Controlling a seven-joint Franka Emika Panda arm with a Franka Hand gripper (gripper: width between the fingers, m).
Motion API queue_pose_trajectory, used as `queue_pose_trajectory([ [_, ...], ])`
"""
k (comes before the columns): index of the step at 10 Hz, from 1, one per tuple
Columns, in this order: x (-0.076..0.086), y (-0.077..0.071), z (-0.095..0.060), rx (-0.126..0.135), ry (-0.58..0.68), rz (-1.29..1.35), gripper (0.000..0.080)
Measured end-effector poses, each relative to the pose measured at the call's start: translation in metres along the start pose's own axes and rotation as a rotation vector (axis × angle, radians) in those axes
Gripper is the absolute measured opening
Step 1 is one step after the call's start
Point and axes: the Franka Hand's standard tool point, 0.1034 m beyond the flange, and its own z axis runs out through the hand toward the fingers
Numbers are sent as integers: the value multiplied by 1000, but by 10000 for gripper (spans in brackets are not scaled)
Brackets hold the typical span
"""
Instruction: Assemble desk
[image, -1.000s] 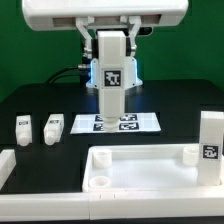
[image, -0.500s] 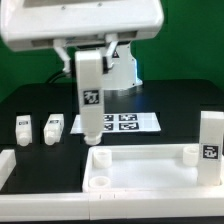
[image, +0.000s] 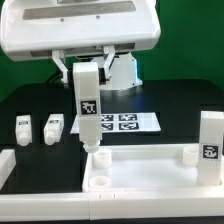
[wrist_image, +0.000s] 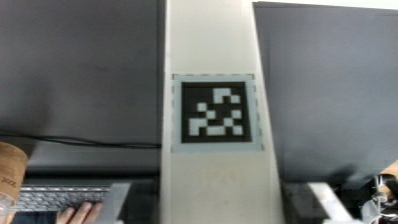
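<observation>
1 leg (wrist_image: 214, 110), ends beyond frame

Arm (image: 80, 25): broad glossy white shell with rounded corners. Black fittings under its 6 o'clock edge. Rounded white base (image: 126, 68).

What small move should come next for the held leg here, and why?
Probably ease the upright white rectangular block leg to the right and down into the corner socket of the wide flat white tabletop slab. Its lower end sits a little left of that socket, on the exterior view's left; whether they touch yet is unclear.
</observation>
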Motion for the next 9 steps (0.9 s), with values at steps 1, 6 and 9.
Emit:
queue_pose_trajectory([
  [1, -14, 12, 5, -86, 37, -46, 285],
  [6, -27, -17, 27, -38, 31, 41, 285],
  [9, -25, -21, 30, -23, 27, 54, 285],
])
